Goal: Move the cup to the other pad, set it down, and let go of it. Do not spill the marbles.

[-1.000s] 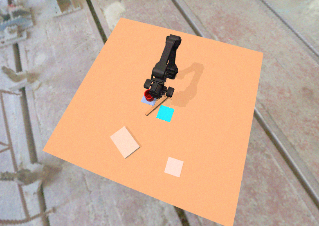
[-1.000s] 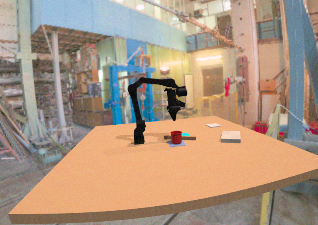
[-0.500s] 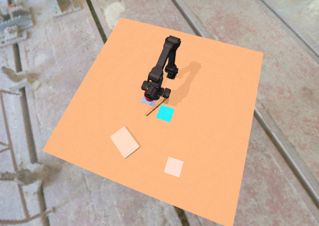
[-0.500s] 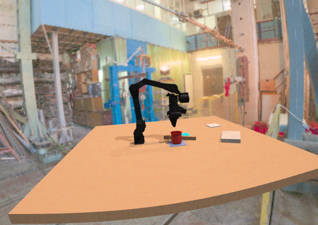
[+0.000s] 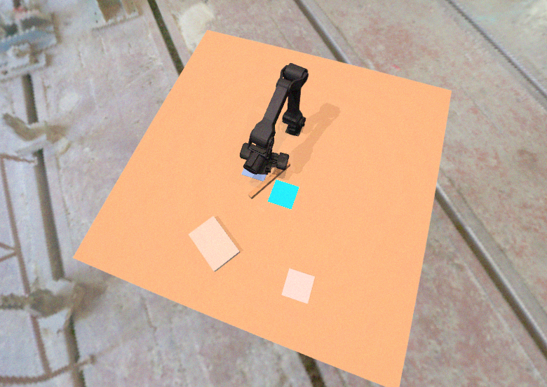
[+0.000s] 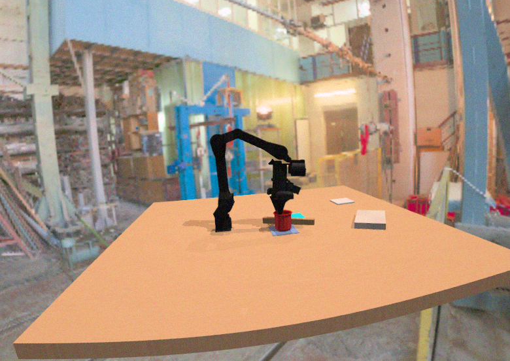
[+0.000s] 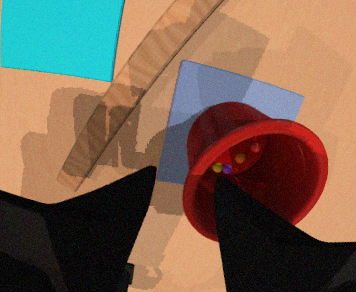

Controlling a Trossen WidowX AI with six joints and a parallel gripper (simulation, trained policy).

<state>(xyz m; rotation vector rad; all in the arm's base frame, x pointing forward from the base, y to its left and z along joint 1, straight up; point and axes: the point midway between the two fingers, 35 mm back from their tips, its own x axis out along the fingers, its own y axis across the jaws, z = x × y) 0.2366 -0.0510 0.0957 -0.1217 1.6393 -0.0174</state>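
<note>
The red cup (image 6: 282, 222) (image 7: 279, 200) stands upright on the blue pad (image 5: 253, 175) (image 6: 293, 230) (image 7: 184, 100). Several small marbles (image 7: 227, 169) lie inside the cup. In the top view the arm hides the cup. The cyan pad (image 5: 283, 194) (image 6: 297, 216) (image 7: 59, 37) has nothing on it. My gripper (image 6: 281, 212) (image 7: 185, 179) is partly open with nothing between its fingers. Its tips point down at the cup's rim. In the wrist view the right finger overlaps the cup's mouth and the left finger is outside, left of the cup. Whether a finger touches the cup is unclear.
A wooden bar (image 5: 265, 185) (image 6: 303, 221) (image 7: 149, 60) lies diagonally between the two pads. A thick pale block (image 5: 214, 243) (image 6: 369, 218) and a thin pale square (image 5: 298, 285) (image 6: 342, 201) lie farther out on the table.
</note>
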